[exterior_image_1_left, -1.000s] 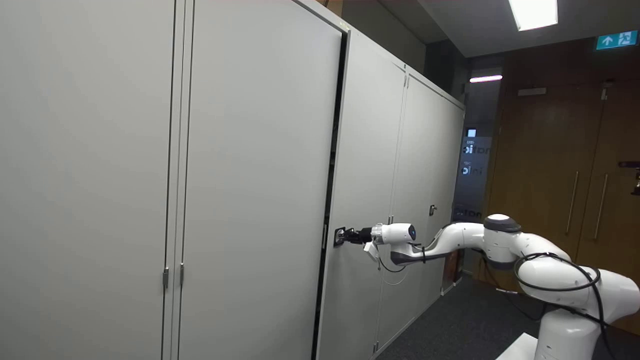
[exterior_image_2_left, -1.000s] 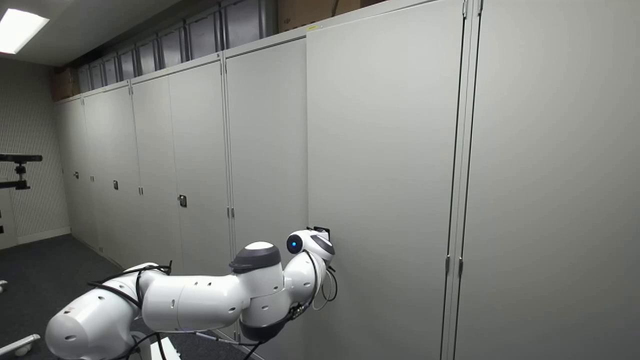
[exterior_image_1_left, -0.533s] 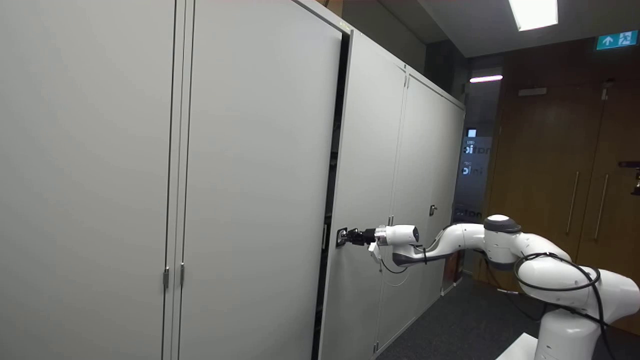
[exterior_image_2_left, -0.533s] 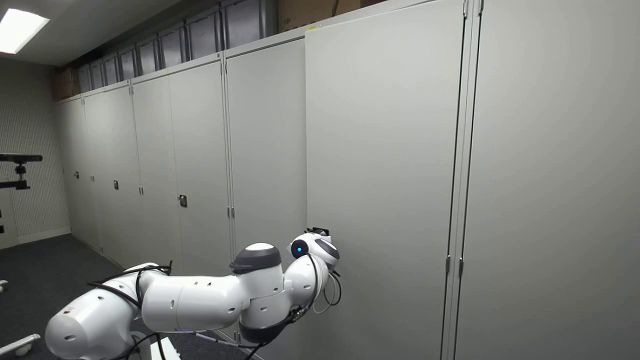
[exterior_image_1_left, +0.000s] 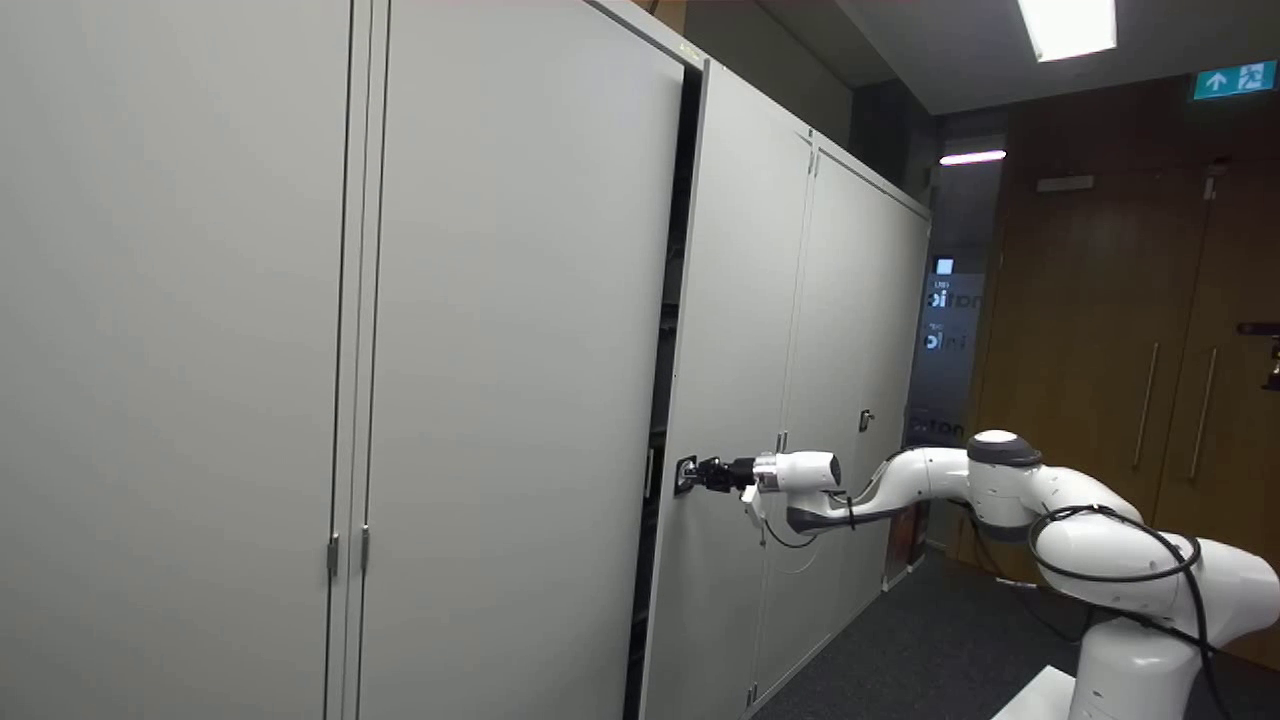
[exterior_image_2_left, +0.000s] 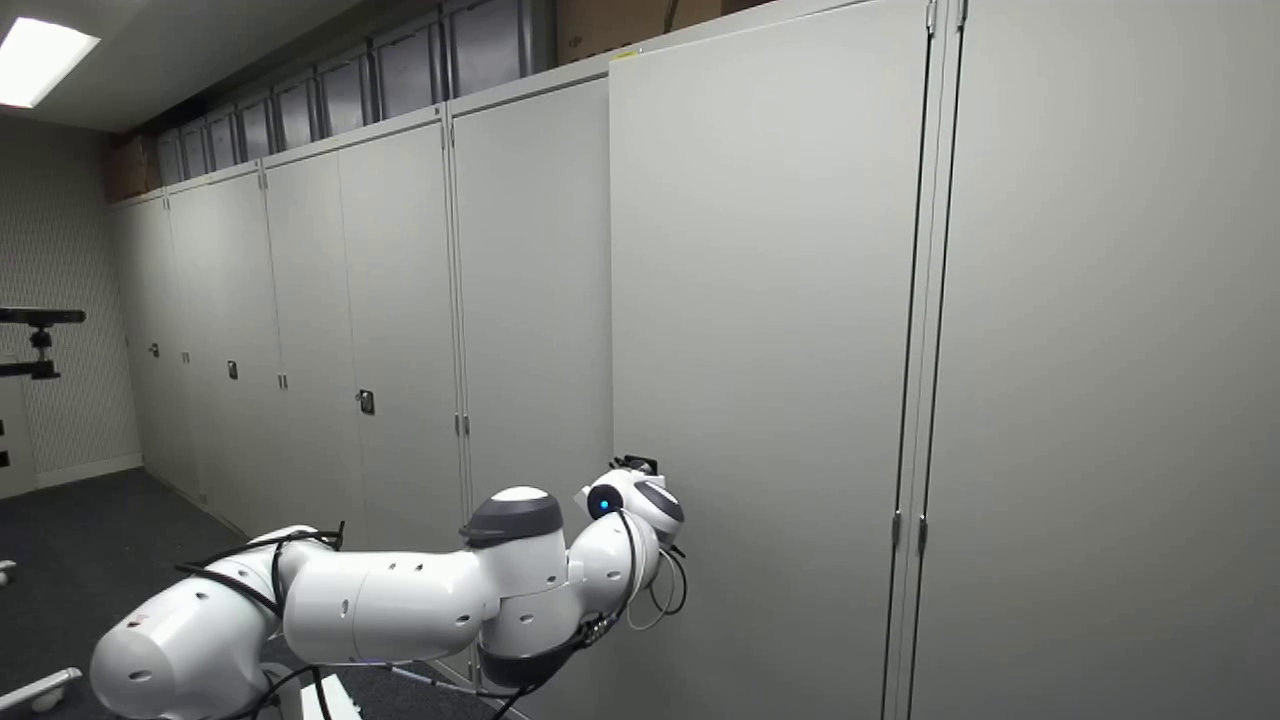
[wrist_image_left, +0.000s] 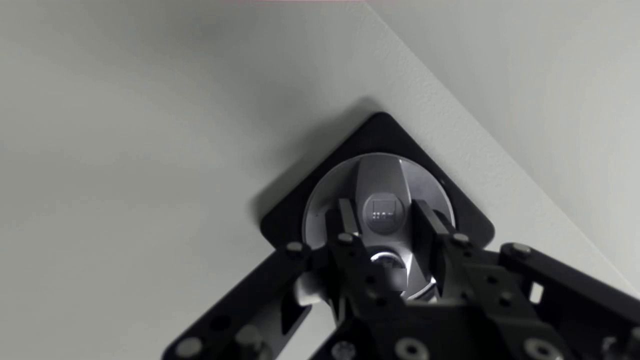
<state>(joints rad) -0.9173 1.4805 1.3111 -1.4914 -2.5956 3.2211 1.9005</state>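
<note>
In the wrist view, a grey metal handle (wrist_image_left: 382, 175) with a keyhole sits in a round recess on a black diamond-angled plate (wrist_image_left: 380, 132). My gripper (wrist_image_left: 383, 214) straddles this handle, one finger (wrist_image_left: 348, 216) along each side, shut on it. The plate belongs to a tall pale grey cabinet door (exterior_image_1_left: 740, 300), near the door's free edge. That door stands slightly ajar in an exterior view, with a dark gap (exterior_image_1_left: 664, 345) beside it. My wrist (exterior_image_2_left: 640, 500) hides most of the handle in an exterior view.
The neighbouring door panel (exterior_image_1_left: 520, 350) stands across the gap. Further along are more cabinets with handles (exterior_image_2_left: 366, 402). Grey bins (exterior_image_2_left: 405, 75) line the cabinet tops. A camera mount (exterior_image_2_left: 40, 340) stands at the far side. Cables (exterior_image_1_left: 1115, 545) loop round the arm.
The door has swung slightly further outward and the dark gap has widened a little. My gripper has moved outward with the handle, still gripping it.
</note>
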